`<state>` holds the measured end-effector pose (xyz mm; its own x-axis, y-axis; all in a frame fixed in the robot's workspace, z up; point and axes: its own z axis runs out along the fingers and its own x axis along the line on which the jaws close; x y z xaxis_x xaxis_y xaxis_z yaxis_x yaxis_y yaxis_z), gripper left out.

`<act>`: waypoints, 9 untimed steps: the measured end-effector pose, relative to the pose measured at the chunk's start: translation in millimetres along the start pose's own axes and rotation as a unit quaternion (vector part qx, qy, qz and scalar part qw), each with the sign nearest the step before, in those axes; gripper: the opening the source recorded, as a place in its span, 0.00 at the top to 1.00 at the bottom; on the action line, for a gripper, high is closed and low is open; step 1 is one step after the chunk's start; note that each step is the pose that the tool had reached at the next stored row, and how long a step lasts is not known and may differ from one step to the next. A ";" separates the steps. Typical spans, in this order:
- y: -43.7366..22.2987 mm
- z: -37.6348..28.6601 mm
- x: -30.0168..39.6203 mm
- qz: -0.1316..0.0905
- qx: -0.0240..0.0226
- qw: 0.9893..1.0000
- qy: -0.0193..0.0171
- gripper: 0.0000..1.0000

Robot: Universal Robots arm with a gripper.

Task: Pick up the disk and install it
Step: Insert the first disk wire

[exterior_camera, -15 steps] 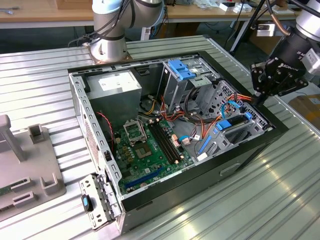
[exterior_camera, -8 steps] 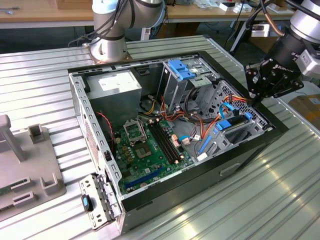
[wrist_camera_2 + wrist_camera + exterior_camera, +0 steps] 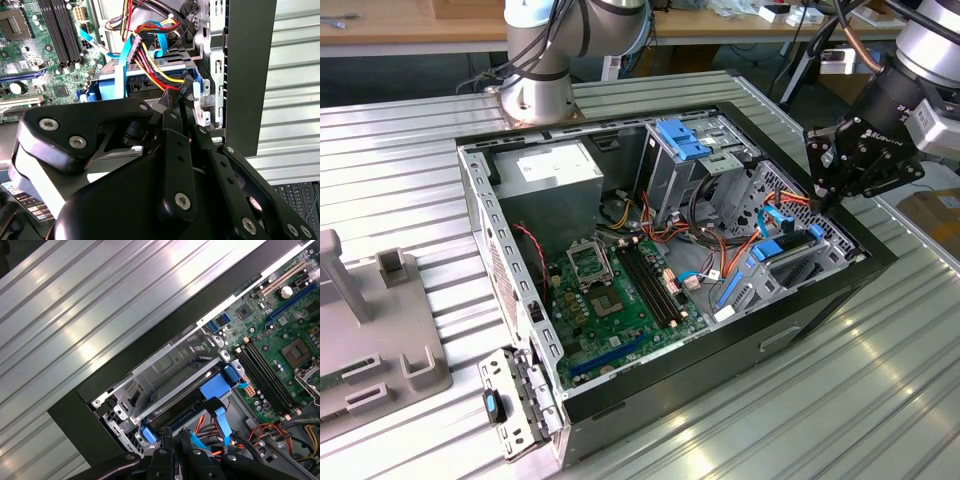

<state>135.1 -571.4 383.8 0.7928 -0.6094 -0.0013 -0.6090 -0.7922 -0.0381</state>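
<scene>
Open computer case (image 3: 820, 300) lies on its side on the ribbed metal table (image 3: 880, 400), with the motherboard (image 3: 620, 300) facing up.

The gripper (image 3: 825, 198) hangs over the case corner on the exterior view's right, with its tip just above the drive cage (image 3: 165, 360). In both wrist views the fingers (image 3: 167, 445) are drawn close together. Only a thin gap shows at the tips and a dark wire connector is seen pinched between them.

The disk (image 3: 182, 412) sits inside the drive cage, under the cage's metal bars. In the first wrist view its dark edge shows between the blue side rails (image 3: 215, 388). In the second wrist view its connector end (image 3: 142, 88) lies directly below the gripper tip (image 3: 175, 102), near but with contact not discernible.

A bundle of red, yellow and black wires (image 3: 150, 55) and a flat blue cable (image 3: 222, 425) cross just beside the disk's end.

The grey power-supply box (image 3: 555, 170) is at the far corner of the case. A blue latch (image 3: 682, 138) tops the upper cage, well apart from the gripper.
</scene>
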 end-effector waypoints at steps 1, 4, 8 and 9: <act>0.0 0.0 0.0 0.000 0.000 1.000 0.000 0.84; 0.6 0.0 -0.8 0.000 0.000 1.000 0.000 0.84; 1.0 -0.1 -1.3 0.000 0.000 1.000 0.000 0.84; 1.1 0.0 -1.4 0.000 0.000 1.000 0.000 0.84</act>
<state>133.3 -571.4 383.8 0.7928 -0.6095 -0.0013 -0.6091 -0.7922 -0.0381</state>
